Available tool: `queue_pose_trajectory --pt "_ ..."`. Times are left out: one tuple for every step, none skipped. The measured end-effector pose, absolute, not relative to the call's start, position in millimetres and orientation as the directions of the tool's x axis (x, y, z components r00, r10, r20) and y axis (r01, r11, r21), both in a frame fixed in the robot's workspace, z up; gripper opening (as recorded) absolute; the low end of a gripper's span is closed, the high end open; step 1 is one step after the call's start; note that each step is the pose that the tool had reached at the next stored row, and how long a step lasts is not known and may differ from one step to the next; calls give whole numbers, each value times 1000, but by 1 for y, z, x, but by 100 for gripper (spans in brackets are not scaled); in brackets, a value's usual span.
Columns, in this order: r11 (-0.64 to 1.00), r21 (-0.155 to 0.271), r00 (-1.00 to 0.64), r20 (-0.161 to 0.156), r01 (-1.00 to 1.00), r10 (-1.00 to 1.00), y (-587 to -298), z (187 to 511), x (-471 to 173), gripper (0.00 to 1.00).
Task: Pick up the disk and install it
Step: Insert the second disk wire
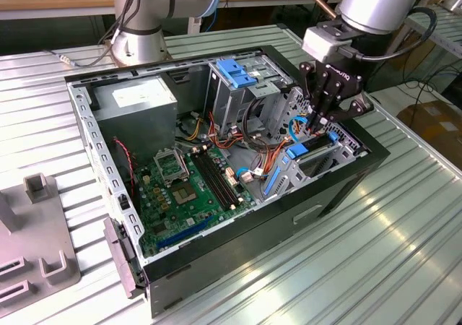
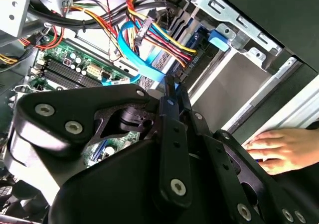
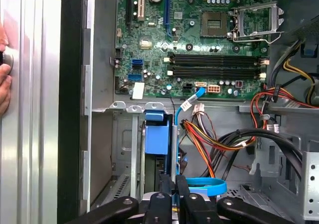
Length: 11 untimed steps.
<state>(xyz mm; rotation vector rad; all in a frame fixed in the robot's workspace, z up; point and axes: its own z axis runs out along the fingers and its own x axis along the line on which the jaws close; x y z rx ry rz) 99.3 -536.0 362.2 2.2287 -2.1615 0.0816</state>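
I see the disk (image 3: 156, 139) sitting on edge in the drive bay at the front of the open computer case (image 1: 339, 188), its blue rail uppermost. My gripper (image 1: 323, 119) hangs right beside it, jaws drawn nearly together at the blue cable's end. A person's hand (image 2: 284, 149) rests on the ribbed metal worktop (image 1: 404, 245) beside the case.
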Motion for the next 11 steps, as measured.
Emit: queue_pose_trajectory --pt "-33 -17 32 63 -999 -998 -536 362 97 16" --pt "-33 -21 32 63 -999 -998 -536 361 96 16" --pt "-34 -26 32 63 -999 -997 -536 361 95 16" --pt "-35 -39 32 64 -999 -997 -536 361 94 16" --pt "-35 -58 32 64 -998 -997 -537 360 92 16" --pt "-36 -65 32 64 -997 -997 -537 360 91 16" --pt "-36 -71 32 65 -997 -997 -537 360 90 16" --pt "-37 -74 32 65 -997 -997 -537 359 89 16" --pt "-38 -77 33 65 -996 -997 -537 359 88 16" --pt "-39 -79 33 65 -996 -997 -538 359 87 16" --pt "-40 -82 35 65 -996 -997 -539 358 86 16"
